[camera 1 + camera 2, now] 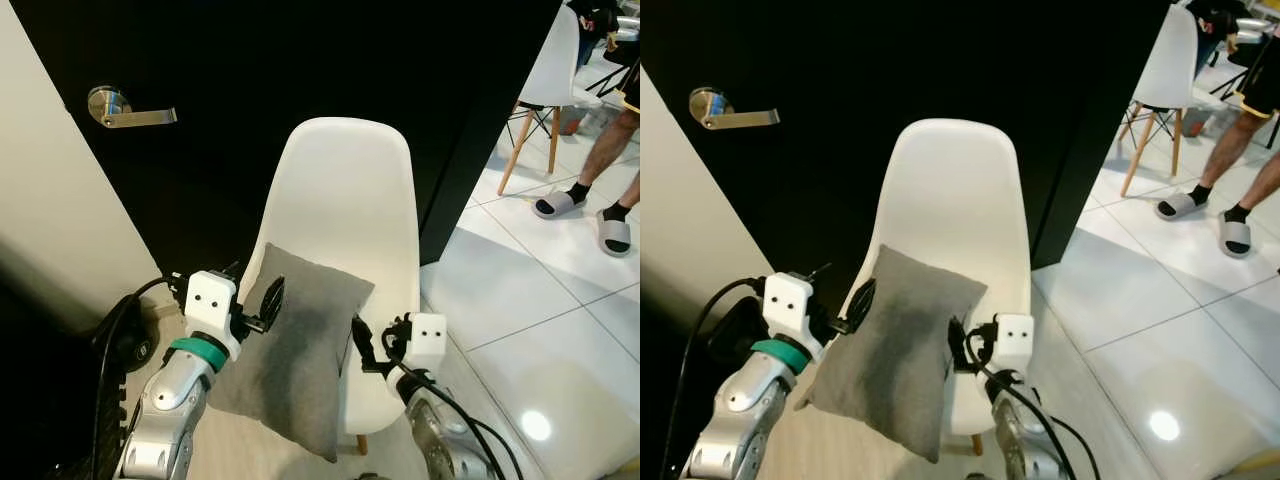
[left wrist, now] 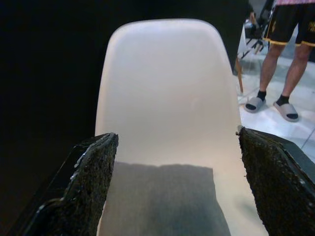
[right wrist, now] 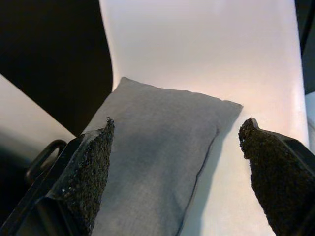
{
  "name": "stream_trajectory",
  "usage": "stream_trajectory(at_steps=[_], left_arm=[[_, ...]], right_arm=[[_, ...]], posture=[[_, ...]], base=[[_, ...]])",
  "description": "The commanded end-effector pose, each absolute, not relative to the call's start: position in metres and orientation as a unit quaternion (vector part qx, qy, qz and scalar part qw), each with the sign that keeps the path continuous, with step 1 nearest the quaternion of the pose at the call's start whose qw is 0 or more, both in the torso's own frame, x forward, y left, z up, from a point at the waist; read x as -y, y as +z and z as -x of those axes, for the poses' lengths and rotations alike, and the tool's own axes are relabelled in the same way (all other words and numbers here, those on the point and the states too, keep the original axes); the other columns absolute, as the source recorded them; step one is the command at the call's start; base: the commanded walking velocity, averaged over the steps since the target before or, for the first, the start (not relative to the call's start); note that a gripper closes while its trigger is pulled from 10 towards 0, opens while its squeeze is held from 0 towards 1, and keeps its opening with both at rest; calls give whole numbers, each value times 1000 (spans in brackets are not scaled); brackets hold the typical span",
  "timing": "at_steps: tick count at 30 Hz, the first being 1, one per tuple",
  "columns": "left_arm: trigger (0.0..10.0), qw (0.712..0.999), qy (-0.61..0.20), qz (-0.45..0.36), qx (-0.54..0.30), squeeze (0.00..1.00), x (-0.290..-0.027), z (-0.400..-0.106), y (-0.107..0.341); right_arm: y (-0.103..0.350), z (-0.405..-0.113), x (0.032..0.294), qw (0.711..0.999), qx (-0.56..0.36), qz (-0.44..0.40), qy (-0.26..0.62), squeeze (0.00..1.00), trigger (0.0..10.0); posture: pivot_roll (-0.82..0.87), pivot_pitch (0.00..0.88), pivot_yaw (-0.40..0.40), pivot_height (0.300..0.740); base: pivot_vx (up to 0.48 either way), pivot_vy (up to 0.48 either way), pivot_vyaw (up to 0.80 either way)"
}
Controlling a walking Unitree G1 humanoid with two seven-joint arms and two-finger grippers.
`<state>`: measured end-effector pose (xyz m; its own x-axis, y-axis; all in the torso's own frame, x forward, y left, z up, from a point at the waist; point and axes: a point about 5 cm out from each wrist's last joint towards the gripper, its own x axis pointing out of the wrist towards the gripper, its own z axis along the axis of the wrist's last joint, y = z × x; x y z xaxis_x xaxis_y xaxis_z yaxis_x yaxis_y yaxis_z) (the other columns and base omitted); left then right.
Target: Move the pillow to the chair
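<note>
A grey pillow (image 1: 300, 350) lies tilted on the seat of a white shell chair (image 1: 345, 190), its near corner hanging over the seat's front edge. My left gripper (image 1: 268, 303) is at the pillow's left edge, and my right gripper (image 1: 362, 345) is at its right edge. Along the left wrist, my left gripper (image 2: 177, 135) stands open, its fingers spread wide, with the pillow (image 2: 165, 196) low between them. The right wrist view has my right gripper (image 3: 180, 123) open too, spanning the pillow (image 3: 157, 147) and the chair seat (image 3: 246, 196).
A black door with a silver lever handle (image 1: 125, 110) stands close behind the chair. A black cable runs from my left gripper along the arm, and a round object (image 1: 125, 335) lies on the floor at left. On the white tiles at right, a person's legs in sandals (image 1: 590, 200) stand near another white chair (image 1: 550, 70).
</note>
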<state>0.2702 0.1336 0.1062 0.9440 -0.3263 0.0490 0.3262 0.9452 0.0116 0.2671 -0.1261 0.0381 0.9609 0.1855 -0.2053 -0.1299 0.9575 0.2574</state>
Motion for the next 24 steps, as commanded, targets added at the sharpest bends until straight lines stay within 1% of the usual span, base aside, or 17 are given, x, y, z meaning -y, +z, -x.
stream_trajectory(at_steps=[1, 24], left_arm=[[10000, 986, -169, -9, 9, 0, -135, -268, 98], [10000, 986, -168, -14, 2, 0, -137, -268, 94]], right_arm=[[32, -265, 126, 981, -131, -122, 75, 0, 10000], [29, -265, 127, 982, -136, -113, 73, 0, 10000]], posture=[[22, 36, 76, 740], [20, 40, 74, 740]], base=[[0, 0, 800], [0, 0, 800]])
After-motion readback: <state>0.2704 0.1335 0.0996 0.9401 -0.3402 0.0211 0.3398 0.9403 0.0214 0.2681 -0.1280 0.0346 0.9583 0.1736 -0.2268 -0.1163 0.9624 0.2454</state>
